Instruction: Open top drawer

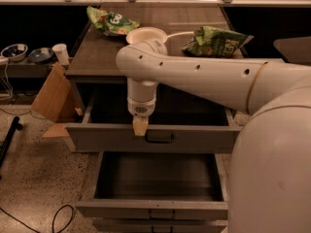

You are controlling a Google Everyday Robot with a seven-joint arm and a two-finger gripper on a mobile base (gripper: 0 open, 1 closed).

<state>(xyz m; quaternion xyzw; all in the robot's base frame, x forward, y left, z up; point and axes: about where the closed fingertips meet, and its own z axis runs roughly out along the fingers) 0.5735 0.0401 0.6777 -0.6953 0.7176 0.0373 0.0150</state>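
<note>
The top drawer is a wide grey metal drawer under the dark counter. It stands pulled well out, and its dark inside shows behind the flat front. A small dark bar handle sits at the centre of the front. My gripper hangs from the white arm, pointing straight down. Its tan tip is at the top edge of the drawer front, just left of the handle.
The deeper drawer below also stands open, further out. On the counter lie two green chip bags and a white bowl. Cardboard leans at the left, near a cup, and a cable lies on the floor.
</note>
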